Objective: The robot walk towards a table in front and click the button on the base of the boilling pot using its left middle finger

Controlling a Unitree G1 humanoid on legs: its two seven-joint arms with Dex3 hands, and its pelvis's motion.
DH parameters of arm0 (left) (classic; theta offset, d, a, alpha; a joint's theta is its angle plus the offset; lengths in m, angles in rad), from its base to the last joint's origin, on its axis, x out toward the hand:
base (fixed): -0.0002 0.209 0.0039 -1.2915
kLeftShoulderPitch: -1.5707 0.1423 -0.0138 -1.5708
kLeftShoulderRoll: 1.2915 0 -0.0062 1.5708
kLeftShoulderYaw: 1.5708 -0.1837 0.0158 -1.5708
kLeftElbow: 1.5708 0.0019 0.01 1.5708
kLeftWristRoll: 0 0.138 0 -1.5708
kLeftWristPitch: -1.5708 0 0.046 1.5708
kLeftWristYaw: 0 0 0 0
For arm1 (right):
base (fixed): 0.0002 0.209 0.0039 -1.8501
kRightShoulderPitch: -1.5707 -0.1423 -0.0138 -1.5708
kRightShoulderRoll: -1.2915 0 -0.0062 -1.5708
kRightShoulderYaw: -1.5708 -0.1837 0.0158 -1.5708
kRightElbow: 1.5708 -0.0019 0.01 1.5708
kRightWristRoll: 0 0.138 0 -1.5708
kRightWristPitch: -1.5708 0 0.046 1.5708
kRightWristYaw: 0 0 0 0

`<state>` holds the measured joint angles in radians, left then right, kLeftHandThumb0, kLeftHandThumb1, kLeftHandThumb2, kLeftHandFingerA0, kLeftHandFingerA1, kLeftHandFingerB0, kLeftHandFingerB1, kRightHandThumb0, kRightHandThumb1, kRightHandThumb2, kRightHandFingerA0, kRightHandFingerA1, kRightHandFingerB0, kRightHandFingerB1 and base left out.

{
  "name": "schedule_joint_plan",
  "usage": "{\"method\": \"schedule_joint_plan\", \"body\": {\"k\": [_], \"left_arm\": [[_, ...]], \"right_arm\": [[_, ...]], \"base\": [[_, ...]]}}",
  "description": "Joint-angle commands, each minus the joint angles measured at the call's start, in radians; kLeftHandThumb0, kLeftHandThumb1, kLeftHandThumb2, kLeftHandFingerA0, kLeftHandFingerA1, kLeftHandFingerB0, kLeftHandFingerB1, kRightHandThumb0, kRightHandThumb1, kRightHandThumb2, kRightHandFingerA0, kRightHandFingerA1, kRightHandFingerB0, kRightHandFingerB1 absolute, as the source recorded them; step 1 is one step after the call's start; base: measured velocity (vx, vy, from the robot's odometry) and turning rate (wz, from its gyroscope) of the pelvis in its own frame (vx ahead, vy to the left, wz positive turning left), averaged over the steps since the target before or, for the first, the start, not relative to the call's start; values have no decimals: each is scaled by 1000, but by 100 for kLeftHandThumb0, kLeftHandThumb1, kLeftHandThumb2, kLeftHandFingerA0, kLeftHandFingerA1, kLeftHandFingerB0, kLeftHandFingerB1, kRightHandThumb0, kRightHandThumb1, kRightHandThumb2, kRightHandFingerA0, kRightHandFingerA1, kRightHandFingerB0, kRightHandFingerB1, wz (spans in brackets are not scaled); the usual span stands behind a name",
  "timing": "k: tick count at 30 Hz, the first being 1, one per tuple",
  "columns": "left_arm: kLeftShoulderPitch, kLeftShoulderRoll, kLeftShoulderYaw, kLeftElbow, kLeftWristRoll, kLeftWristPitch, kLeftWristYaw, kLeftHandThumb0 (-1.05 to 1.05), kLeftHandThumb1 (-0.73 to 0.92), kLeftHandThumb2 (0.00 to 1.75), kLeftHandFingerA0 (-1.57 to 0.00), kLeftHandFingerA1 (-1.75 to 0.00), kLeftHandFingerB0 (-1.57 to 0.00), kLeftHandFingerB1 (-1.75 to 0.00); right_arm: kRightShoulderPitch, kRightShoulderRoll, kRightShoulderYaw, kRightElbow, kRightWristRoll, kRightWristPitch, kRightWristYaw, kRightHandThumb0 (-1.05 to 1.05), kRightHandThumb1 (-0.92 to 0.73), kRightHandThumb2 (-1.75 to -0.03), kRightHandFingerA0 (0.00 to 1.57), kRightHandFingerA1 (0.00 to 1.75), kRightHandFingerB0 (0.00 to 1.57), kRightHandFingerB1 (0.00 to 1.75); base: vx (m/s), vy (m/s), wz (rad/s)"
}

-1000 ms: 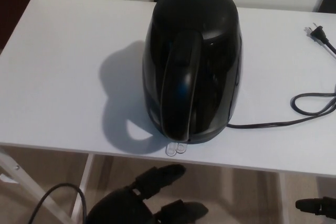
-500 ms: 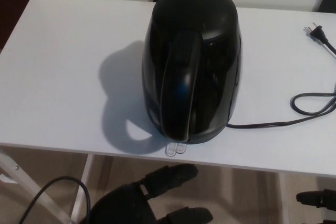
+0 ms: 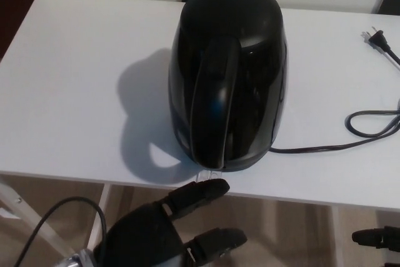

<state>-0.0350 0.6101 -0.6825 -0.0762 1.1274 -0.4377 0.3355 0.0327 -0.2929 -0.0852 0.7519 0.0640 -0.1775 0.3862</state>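
**A:** Two hands are in your head view, both at the near edge. Your left hand [image 3: 165, 229] comes in at about 7 o'clock, below the desk [image 3: 69, 92] edge, holding nothing, its fingers [image 3: 197, 195] spread apart. The upper finger reaches up toward between 2 and 3 o'clock, and its tip lies right at the desk's front edge, just beneath the kettle's base. Whether it touches the clear button there, you cannot tell; the button shows just above the fingertip.

**B:** And my right hand?

**A:** Only a dark sliver of the right hand [image 3: 375, 237] shows at 4 o'clock, low in the corner. You cannot tell from this whether it is wide or closed.

**B:** Where is the boiling pot?

**A:** The black kettle [image 3: 228, 73] stands upright on the white desk, centre of frame, toward 12 o'clock from your left hand. Its handle [image 3: 212, 104] faces you and runs down to the base at the near desk edge. Its shadow falls on the desk at 9 o'clock of it.

**B:** Anything further out?

**A:** A black power cord [image 3: 369, 126] leaves the base at 4 o'clock, loops at 3 o'clock, and the plug [image 3: 377, 39] lies loose on the desk at 2 o'clock.
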Motion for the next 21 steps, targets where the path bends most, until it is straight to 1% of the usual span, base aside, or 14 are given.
{"method": "schedule_joint_plan", "body": {"k": [1,4,10,11,13,14,15,21], "left_arm": [[-4,-1,15,21,15,-10,-16,-79,88,66,-21,-29,-19,-28],[1,-3,18,31,11,-3,-33,-80,88,67,-22,-29,-19,-28],[8,-6,25,25,13,6,-66,-80,89,67,-20,-29,-18,-28],[2,-8,24,41,16,-2,-47,-80,89,67,-22,-30,-18,-28],[0,-10,25,50,18,-7,-39,-80,89,67,-22,-30,-18,-28],[4,-12,26,46,14,1,-62,-80,88,67,-20,-29,-17,-28],[5,-13,26,47,14,2,-62,-80,88,66,-21,-29,-18,-28],[3,-16,28,53,19,-3,-57,-80,88,66,-20,-29,-16,-27]], "right_arm": [[3,-19,4,-4,-17,5,-6,-34,-33,-51,104,53,74,48],[1,-15,2,6,-15,-2,-2,-32,-33,-51,103,53,74,48],[0,-19,5,6,-25,-2,-1,-34,-34,-51,103,53,72,48],[-2,-22,10,4,-31,-4,-1,-43,-30,-56,103,57,68,50],[-2,-23,12,3,-34,-5,-1,-43,-30,-56,103,57,68,50],[-3,-24,10,9,-30,-12,5,-46,-30,-64,97,60,68,55],[-3,-25,10,9,-29,-11,7,-45,-30,-56,102,57,68,50],[0,-25,8,4,-25,-12,11,-43,-30,-55,102,57,69,51]], "base": [[0,0,0],[0,0,0],[0,0,0],[0,0,0],[0,0,0],[0,0,0],[0,0,0],[0,0,0]]}}
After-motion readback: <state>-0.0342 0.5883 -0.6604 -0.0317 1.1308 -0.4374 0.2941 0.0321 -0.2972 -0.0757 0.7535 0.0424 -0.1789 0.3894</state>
